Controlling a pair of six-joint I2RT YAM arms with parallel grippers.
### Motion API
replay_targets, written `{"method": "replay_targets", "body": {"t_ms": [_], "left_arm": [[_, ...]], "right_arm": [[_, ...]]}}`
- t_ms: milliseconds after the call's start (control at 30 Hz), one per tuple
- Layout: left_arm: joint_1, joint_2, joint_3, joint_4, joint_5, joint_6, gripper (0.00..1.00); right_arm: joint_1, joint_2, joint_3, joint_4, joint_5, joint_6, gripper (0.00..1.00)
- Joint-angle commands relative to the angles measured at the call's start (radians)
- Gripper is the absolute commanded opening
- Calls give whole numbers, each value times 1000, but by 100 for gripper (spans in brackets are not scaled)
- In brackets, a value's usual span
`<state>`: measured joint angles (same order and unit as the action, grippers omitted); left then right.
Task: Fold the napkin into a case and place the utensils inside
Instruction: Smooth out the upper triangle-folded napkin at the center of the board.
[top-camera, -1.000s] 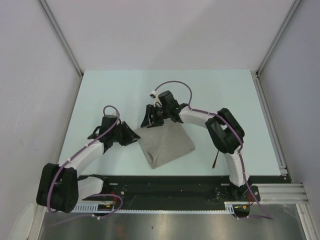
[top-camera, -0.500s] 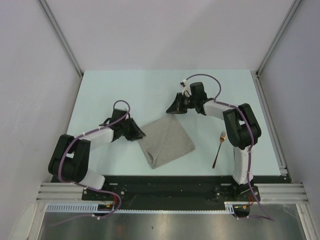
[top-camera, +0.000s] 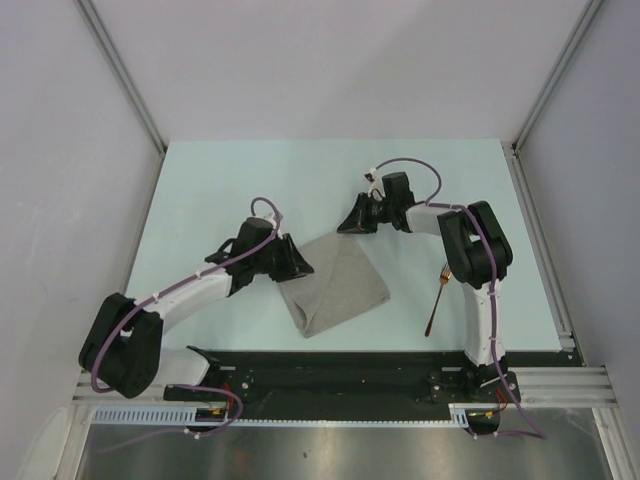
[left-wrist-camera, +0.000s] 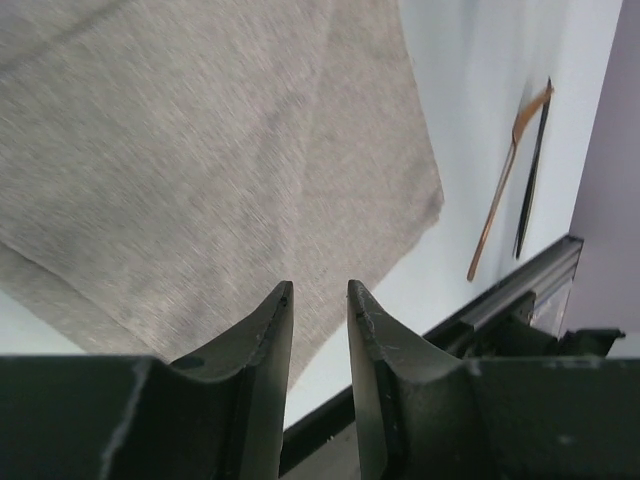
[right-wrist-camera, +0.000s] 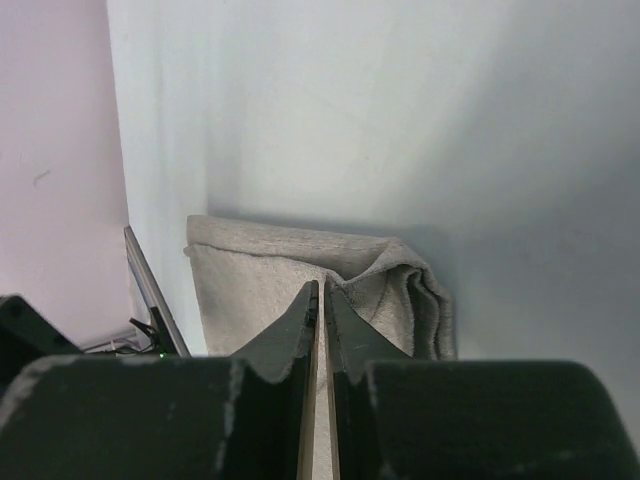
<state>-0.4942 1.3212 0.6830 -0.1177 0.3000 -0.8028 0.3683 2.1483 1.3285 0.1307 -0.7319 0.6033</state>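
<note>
- The left claw (left-wrist-camera: 315, 300) is released: its two dark fingers (left-wrist-camera: 268, 345) stand apart at the bottom of the left wrist view, with nothing between them
- Grey-beige cloth shows through that gap; the napkin (left-wrist-camera: 200, 150) fills the upper left of this view
- In the overhead view this claw sits at the napkin's upper-left edge, just left of centre
- The right claw (right-wrist-camera: 319, 290) is clenched to a thin slit, at the bottom middle of the right wrist view
- Its tips point at a bunched fold of the napkin; I cannot tell whether any cloth is pinched
- From above, this claw lies just over the napkin's top corner, slightly right of centre
- The napkin lies folded in a rough diamond in the middle of the pale tabletop (top-camera: 250, 190), between the two claws
- The copper fork (left-wrist-camera: 497, 195) lies on the tabletop at the right of the left wrist view, well apart from the napkin
- A thin black piece (left-wrist-camera: 531, 175) lies just beside the fork on its right, almost parallel
</note>
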Motion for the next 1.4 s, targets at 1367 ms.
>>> {"method": "replay_targets", "body": {"t_ms": [1367], "left_arm": [[-187,-226,-249,-52,-44,21,35]], "right_arm": [[242,-289,-279,75,8,52,9]]}}
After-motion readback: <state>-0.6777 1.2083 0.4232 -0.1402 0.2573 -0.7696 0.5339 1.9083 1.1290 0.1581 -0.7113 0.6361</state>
